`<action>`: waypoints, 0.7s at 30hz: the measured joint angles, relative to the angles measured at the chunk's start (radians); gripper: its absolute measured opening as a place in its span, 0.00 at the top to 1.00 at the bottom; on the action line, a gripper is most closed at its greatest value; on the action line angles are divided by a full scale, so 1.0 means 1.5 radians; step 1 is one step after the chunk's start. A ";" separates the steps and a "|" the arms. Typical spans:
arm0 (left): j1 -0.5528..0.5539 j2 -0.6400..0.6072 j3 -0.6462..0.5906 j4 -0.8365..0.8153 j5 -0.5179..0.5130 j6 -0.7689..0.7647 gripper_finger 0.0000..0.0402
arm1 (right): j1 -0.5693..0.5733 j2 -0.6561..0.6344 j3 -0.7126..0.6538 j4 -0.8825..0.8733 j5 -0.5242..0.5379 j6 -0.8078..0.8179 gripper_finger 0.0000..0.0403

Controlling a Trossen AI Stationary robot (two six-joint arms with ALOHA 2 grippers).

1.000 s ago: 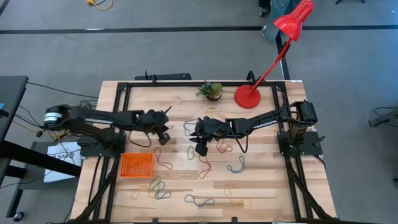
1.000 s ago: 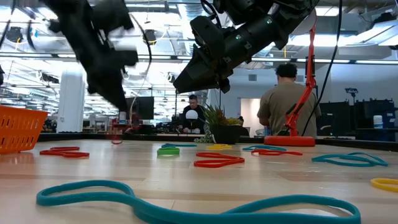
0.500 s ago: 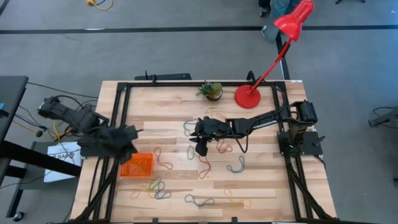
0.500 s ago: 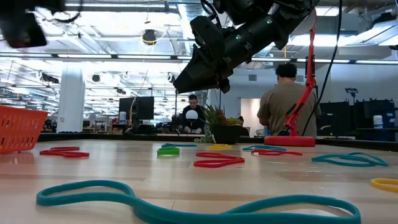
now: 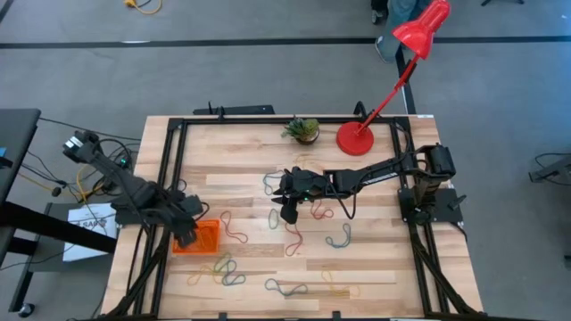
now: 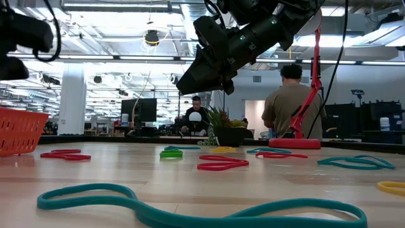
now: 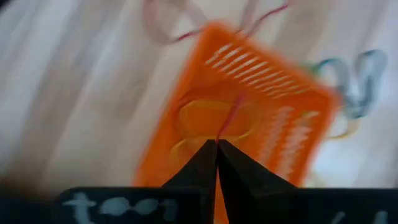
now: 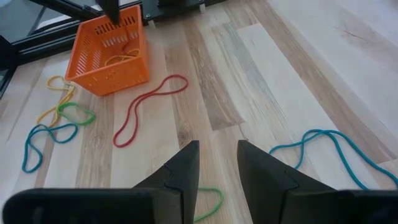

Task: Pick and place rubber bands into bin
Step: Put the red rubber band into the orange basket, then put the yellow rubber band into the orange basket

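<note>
Movement is all on the left arm; a second ago it reached toward the middle of the worktop [image 5: 375, 267], and now its left hand [image 5: 186, 234] hangs right over the orange bin [image 5: 207, 237], fingers pressed together with what looks like a thin red rubber band [image 7: 233, 115] pinched at their tips and dangling into the bin; a yellow band [image 7: 208, 118] already lies inside; so I judge one more band is about to be dropped. The right hand [image 5: 287, 213] hasn't stirred, poised well to the right of the bin, fingers apart and empty. The other rubber bands [image 5: 234, 227] lie scattered right of the bin and below it. The left wrist view is smeared; whether the red strand is truly gripped is hard to say; the arm hides the bin's left half from above.
</note>
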 joint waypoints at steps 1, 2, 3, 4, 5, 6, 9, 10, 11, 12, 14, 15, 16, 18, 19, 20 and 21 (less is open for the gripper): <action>0.000 0.006 0.000 0.020 0.000 0.005 0.98 | 0.000 0.000 0.000 0.000 0.000 0.000 0.75; 0.000 0.011 0.000 0.032 0.000 0.012 0.96 | 0.000 0.000 0.000 0.000 0.000 0.000 0.75; 0.000 0.015 0.000 0.040 0.000 0.020 0.95 | 0.000 0.000 0.000 0.000 0.000 0.000 0.75; 0.000 0.019 0.000 0.050 0.000 0.025 0.94 | 0.000 0.000 0.000 -0.001 0.000 0.000 0.75; 0.000 0.023 0.000 0.059 0.000 0.030 0.92 | 0.000 0.000 0.000 -0.001 0.000 0.000 0.75; 0.000 0.025 0.000 0.060 0.000 0.033 0.91 | 0.000 0.000 0.000 -0.001 0.000 0.000 0.75; 0.000 0.035 0.000 0.059 0.000 0.034 0.87 | 0.000 0.000 0.000 -0.004 0.000 0.000 0.75; 0.000 0.036 0.000 0.059 0.000 0.033 0.85 | 0.000 0.000 0.000 -0.004 0.000 0.000 0.75; 0.000 0.037 0.000 0.060 0.000 0.033 0.84 | 0.000 0.000 0.000 -0.005 0.000 0.000 0.75; 0.000 0.038 0.000 0.063 0.000 0.034 0.84 | 0.000 0.000 0.000 -0.006 0.000 0.000 0.75; 0.001 0.039 0.000 0.067 -0.001 0.035 0.83 | 0.000 0.000 0.000 -0.006 0.000 0.000 0.75; 0.001 0.039 0.000 0.069 -0.004 0.036 0.82 | -0.002 0.000 0.000 -0.006 0.001 0.000 0.75; 0.001 0.040 0.000 0.072 -0.011 0.037 0.82 | -0.004 0.000 0.000 -0.006 0.004 0.000 0.75; 0.001 0.039 0.000 0.086 -0.030 0.037 0.82 | -0.008 0.000 0.000 -0.009 0.022 0.000 0.75; 0.001 0.039 0.000 0.099 -0.041 0.040 0.82 | -0.010 0.000 0.000 -0.014 0.032 0.000 0.75; 0.001 0.039 0.000 0.115 -0.054 0.050 0.82 | -0.013 0.000 0.000 -0.022 0.040 0.000 0.75; 0.001 0.039 0.000 0.134 -0.068 0.066 0.82 | -0.015 0.000 0.000 -0.033 0.048 0.000 0.75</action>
